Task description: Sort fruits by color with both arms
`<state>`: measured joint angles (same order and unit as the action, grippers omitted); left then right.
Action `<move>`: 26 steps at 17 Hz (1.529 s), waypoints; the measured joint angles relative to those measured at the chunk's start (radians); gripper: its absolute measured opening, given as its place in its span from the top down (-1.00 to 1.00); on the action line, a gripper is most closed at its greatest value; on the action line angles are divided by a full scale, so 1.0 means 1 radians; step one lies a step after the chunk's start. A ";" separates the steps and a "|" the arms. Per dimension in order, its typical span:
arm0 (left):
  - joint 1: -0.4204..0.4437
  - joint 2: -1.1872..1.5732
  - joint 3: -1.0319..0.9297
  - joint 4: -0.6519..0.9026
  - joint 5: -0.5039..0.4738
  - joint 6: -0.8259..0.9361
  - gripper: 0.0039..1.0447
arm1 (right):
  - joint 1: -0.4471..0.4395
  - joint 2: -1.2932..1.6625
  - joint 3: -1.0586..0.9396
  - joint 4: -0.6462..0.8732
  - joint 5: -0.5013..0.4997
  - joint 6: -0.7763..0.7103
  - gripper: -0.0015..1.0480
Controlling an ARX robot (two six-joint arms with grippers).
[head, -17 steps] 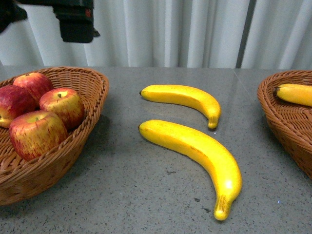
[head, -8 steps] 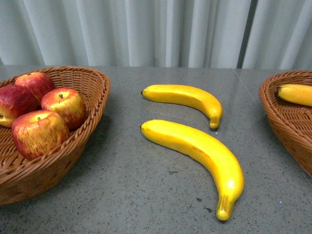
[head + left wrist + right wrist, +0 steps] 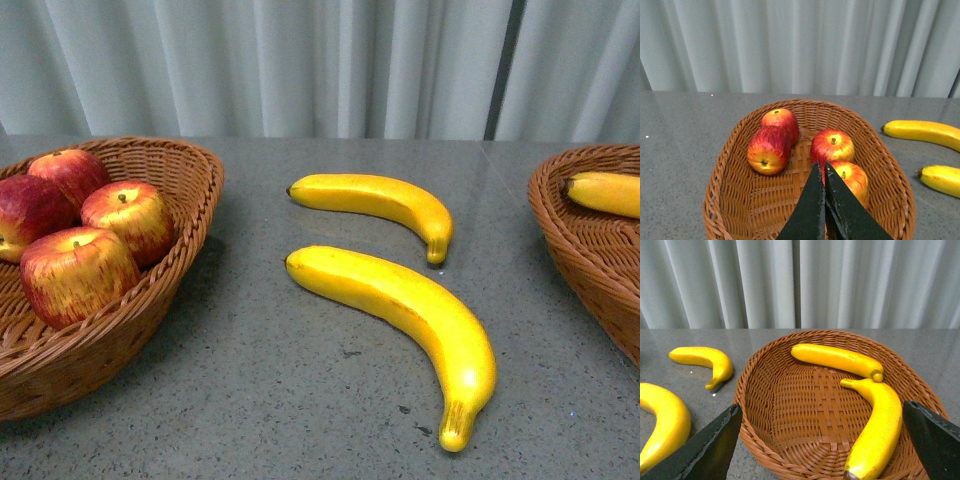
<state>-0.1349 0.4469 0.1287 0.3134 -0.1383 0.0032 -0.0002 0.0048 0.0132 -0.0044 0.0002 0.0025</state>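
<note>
Sorting looks past halfway: four glossy red-and-yellow apples (image 3: 832, 145) lie in the oval woven wicker basket (image 3: 805, 103) just beyond the left claw (image 3: 822, 172), whose fingers are pressed together on nothing. Two long yellow bananas (image 3: 835, 358) rest in a second wicker basket (image 3: 805, 405) ahead of the right claw (image 3: 821, 409), spread wide and empty. Two more curved yellow bananas (image 3: 400, 305) lie on the grey speckled table (image 3: 280, 400) between the claws, not yet sorted.
</note>
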 joint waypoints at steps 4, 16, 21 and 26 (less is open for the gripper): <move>0.143 -0.087 -0.048 -0.039 0.119 -0.001 0.98 | 0.000 0.000 0.000 0.000 0.000 0.000 -0.87; 0.134 -0.427 -0.114 -0.326 0.137 -0.002 0.98 | 0.000 0.000 0.000 0.000 0.000 0.000 -0.87; 0.134 -0.436 -0.114 -0.319 0.138 -0.002 0.98 | 0.000 0.000 0.000 0.001 0.000 0.000 -0.87; 0.134 -0.436 -0.114 -0.317 0.138 -0.003 0.26 | 0.000 0.000 0.000 0.000 0.000 0.000 -0.87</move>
<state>-0.0006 0.0109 0.0147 -0.0036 -0.0006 0.0002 -0.0002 0.0048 0.0132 -0.0044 -0.0002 0.0025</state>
